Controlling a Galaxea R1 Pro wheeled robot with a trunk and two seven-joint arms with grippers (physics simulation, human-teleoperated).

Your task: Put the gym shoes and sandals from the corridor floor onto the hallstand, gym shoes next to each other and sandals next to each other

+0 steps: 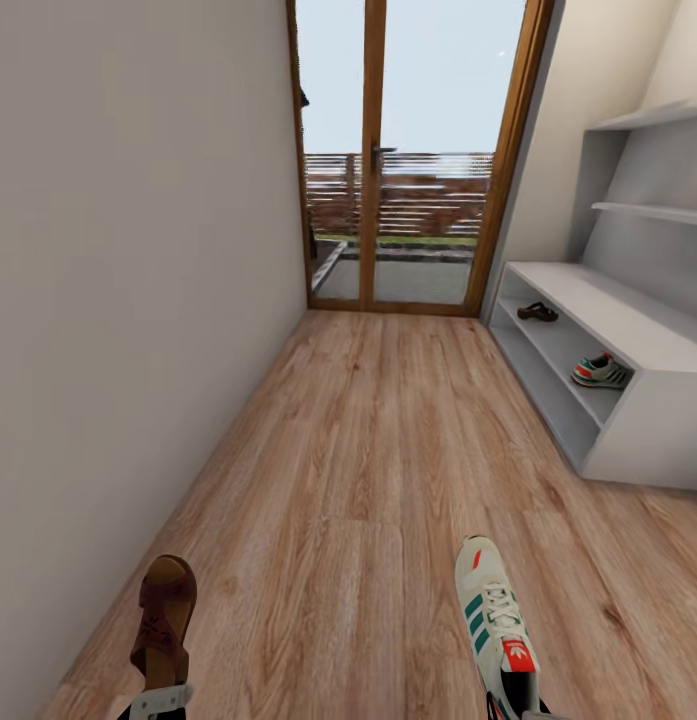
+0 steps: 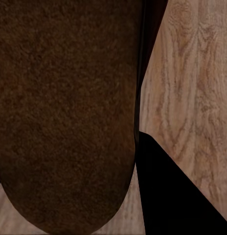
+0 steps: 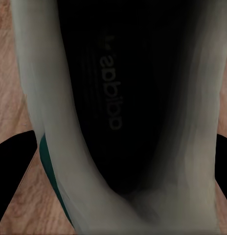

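Corridor floor; left gripper pinching a sandal, right gripper pinching a gym shoe.

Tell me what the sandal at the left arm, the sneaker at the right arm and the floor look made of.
Sandal: dark brown, matte, leather-like, with a patterned upper. Sneaker: cream upper, probably leather or synthetic, with woven laces and green stripes. Floor: light brown planks with printed-looking wood grain, low sheen, possibly laminate.
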